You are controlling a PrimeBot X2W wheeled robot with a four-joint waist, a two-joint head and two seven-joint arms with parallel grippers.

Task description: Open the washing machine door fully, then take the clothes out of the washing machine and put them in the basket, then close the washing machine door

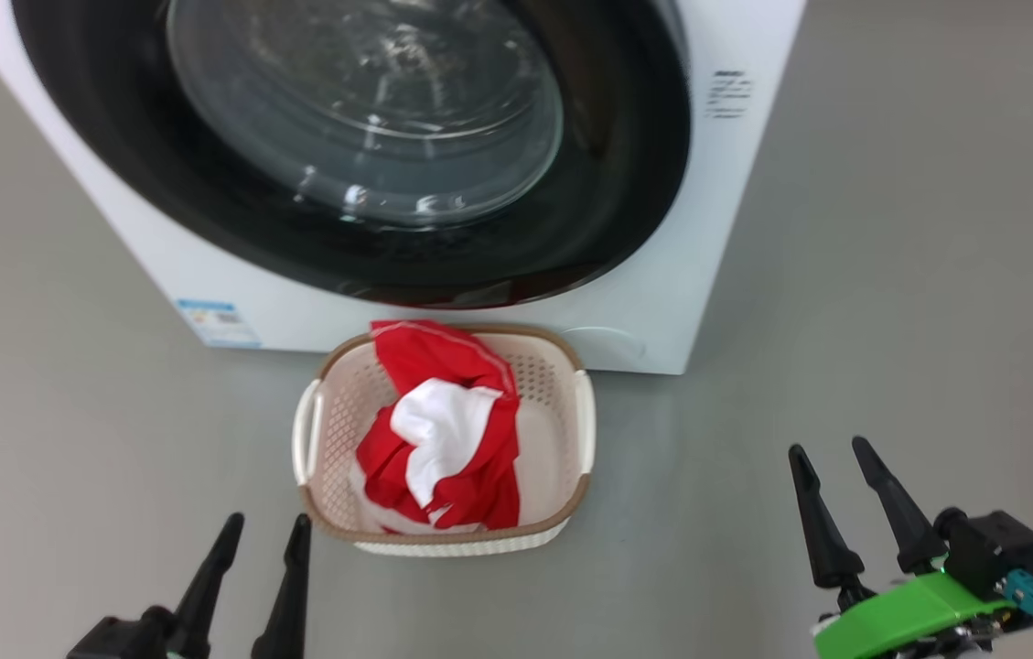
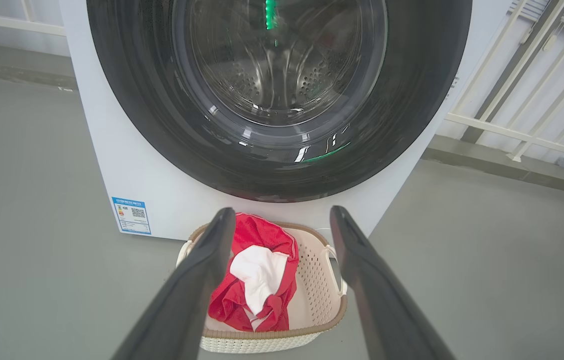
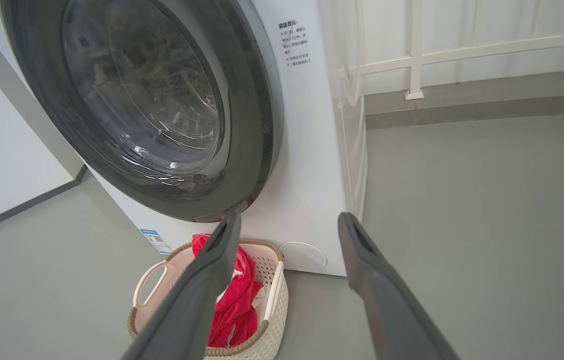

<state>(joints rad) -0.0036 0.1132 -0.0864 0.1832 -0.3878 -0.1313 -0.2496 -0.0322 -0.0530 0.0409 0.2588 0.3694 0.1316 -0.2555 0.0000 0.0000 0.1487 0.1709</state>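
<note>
1. Door. The round washing machine door (image 1: 360, 119), a glossy black rim around a bulging clear glass bowl, lies straight ahead of and above both pairs of my fingers, beyond the basket. It appears to sit flush against the front of the big white washing machine (image 1: 708, 275). I judge it shut, though no latch is visible.

2. Load. The soft red-and-white fabric clothes (image 1: 443, 439) lie bunched inside the small cream perforated plastic basket (image 1: 549, 430). The basket stands on the grey floor (image 1: 891, 320), close against the machine's lower front; I cannot tell whether they touch. Its long axis runs parallel to the machine's front.

3. Reach. My left fingers (image 1: 290, 586) point forward just beside the basket's near left corner. My right fingers (image 1: 820, 531) stand well apart to its right. The left arm is therefore nearer the basket.

4. Fingers. Both pairs are spread apart, hold nothing and touch nothing.

5. Judgement. The task looks complete. Any confirming press on the door rim calls for travel forward and upward.
</note>
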